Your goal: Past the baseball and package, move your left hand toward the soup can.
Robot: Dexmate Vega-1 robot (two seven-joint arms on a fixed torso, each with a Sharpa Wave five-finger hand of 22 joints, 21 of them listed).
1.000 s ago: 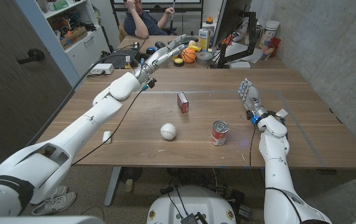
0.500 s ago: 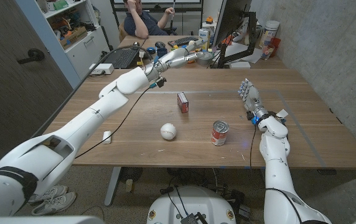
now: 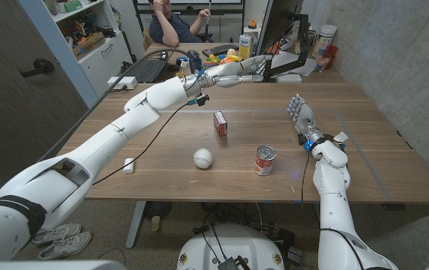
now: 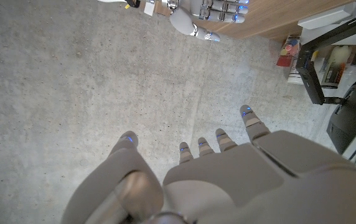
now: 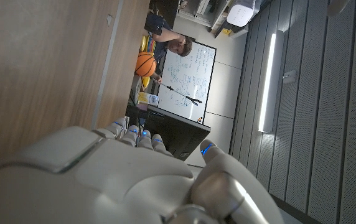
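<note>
Mid-reach over the far side of the table (image 3: 162, 169), left hand (image 3: 244, 66) empty with fingers spread, next calling for a swing right and nearward, past package (image 3: 220, 122) and baseball (image 3: 202, 157), to the closed soup can (image 3: 265, 160) at near right, right hand (image 3: 300, 114) waiting open.

The palm of the right hand (image 5: 134, 180) is seen in pale grey, its fingertips (image 5: 142, 132) lit with small blue points; nothing is held in it; the wooden table (image 5: 35, 62) is shown beside it, turned on end; beyond the table's far edge an orange basketball (image 5: 144, 63) is seen, with yellow items just beside it; a person (image 5: 168, 38) is seated near a whiteboard (image 5: 187, 78) covered in writing; a long strip light (image 5: 266, 81) is mounted on a ribbed grey ceiling.
</note>
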